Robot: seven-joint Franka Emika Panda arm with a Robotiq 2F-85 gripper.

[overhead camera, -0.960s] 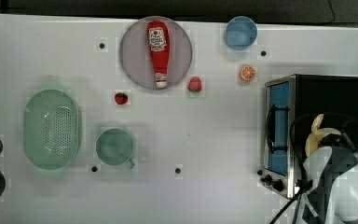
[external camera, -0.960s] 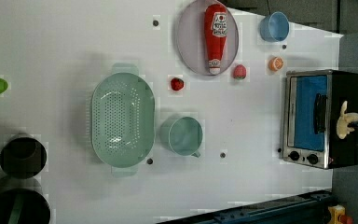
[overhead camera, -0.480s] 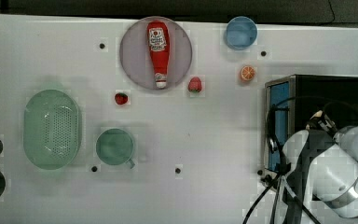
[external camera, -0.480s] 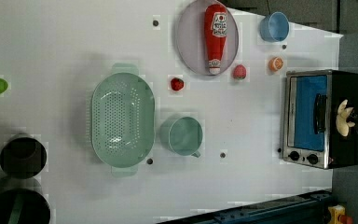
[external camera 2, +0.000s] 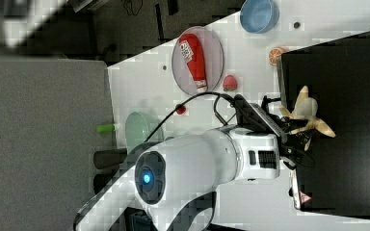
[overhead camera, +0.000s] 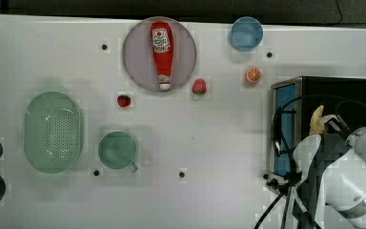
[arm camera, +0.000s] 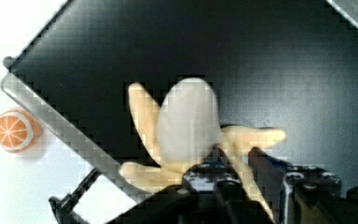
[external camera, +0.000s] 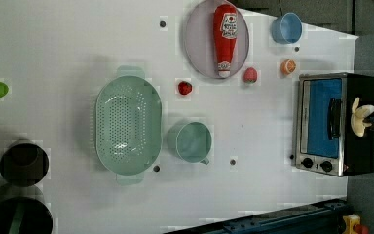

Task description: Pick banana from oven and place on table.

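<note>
**Wrist view: banana on oven roof, jaws at one peel flap**

Item: banana (arm camera: 186,126), peeled, pale cream core, soft-looking, with yellow peel flaps splayed star-wise. Location: centre of frame, lying on the flat matt black top of the oven (arm camera: 279,60), not inside it.

Gripper (arm camera: 235,163): black fingers sit either side of one peel flap at lower centre; they have clamped it.

Surroundings: white table (overhead camera: 209,143), smooth, dotted with dark holes; orange slice (arm camera: 13,130) at left edge of frame, ribbed and round.

Risks, judged: a hold on a thin flap alone may tear or slip, dropping the fruit; the smooth roof could let it skid sideways under closing pressure.
</note>
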